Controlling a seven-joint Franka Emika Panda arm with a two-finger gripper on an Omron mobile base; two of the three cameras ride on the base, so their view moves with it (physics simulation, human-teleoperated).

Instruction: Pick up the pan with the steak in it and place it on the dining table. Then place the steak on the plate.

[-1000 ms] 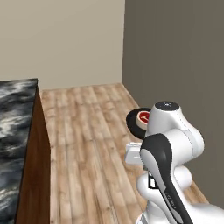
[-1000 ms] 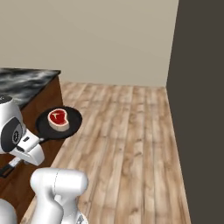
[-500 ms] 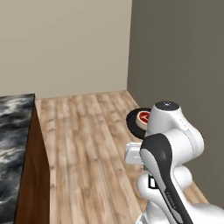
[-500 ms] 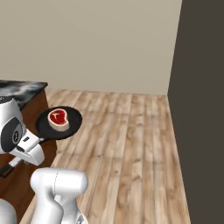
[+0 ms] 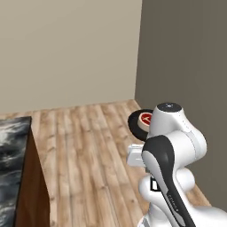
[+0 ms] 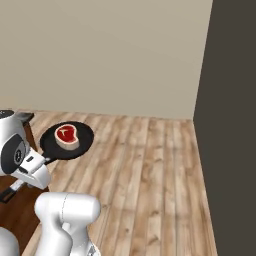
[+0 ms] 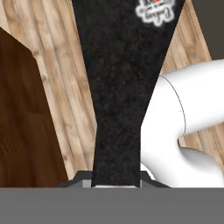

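Observation:
My gripper (image 6: 42, 161) is shut on the long handle of the black pan (image 6: 66, 142), holding it level above the wooden floor. The steak (image 6: 67, 135), red with a pale rim, lies in the pan. From the left base view the pan (image 5: 136, 122) and steak (image 5: 145, 119) peek out behind my arm. In the hand view the handle (image 7: 118, 109) runs up from my gripper (image 7: 116, 183) towards the pan. The dining table (image 5: 11, 146) with its marbled top stands at the left, and its corner (image 6: 25, 116) shows beside my arm. The plate is out of view.
Brown wooden cabinet side (image 5: 31, 190) of the table is close on the left. A beige wall (image 6: 110, 55) stands ahead and a dark grey wall (image 6: 232, 125) on the right. Wooden floor (image 6: 150, 165) lies open between them.
The whole picture has shifted: the base has moved, so the table slides left and the dark wall narrows on the right. The pan stays held the same way relative to my arm.

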